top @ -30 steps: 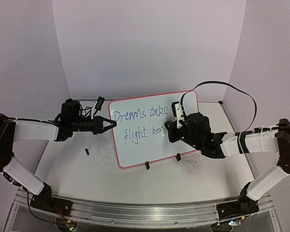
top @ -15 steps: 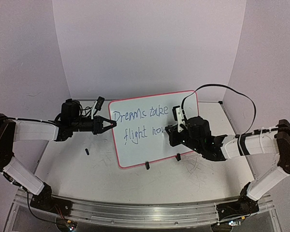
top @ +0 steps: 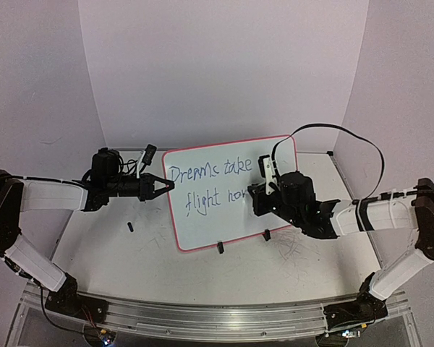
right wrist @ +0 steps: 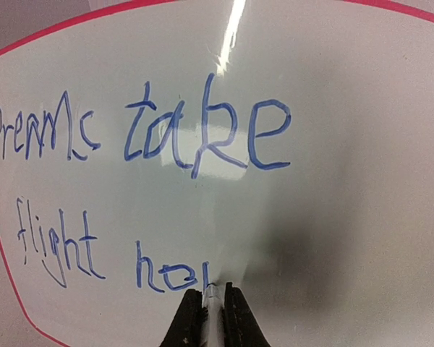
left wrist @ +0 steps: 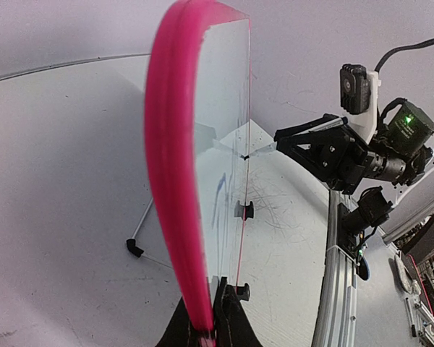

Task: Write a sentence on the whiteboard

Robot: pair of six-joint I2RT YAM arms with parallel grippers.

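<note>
1. Where the grey-white tabletop (top: pixel 202 285) lies in front of the whiteboard (top: pixel 217 224), on the side of the arm bases, it carries faint pen scuffs. They are thickest off the board's near right corner.
2. A small dark object (top: pixel 131 227) lies on the tabletop to the left of the whiteboard and apart from it; what it is cannot be told.
3. Two black clip feet grip the whiteboard's lower long edge, one (top: pixel 220 248) near its middle and the other (top: pixel 267 234) toward its right end.
4. The whiteboard stands on that long edge. Its long axis runs left to right, the right end is set further back than the left, and its written face is turned toward the arm bases.
5. Blue writing on that face reads "Dreams take" on the upper line, with "flight" and a few letters of an unfinished word below.
6. The right gripper (top: pixel 253 194) is in front of the whiteboard's right half, its fingers clamped on a marker (right wrist: pixel 213 302). The marker's tip touches the face at the end of the lower line.
7. The left gripper (left wrist: pixel 206 325) is at the whiteboard's left short edge, with its fingers closed on the pink-red rim. Its wrist camera sees the board edge-on.
8. Behind the whiteboard rises a pale back wall (top: pixel 217 72).
</note>
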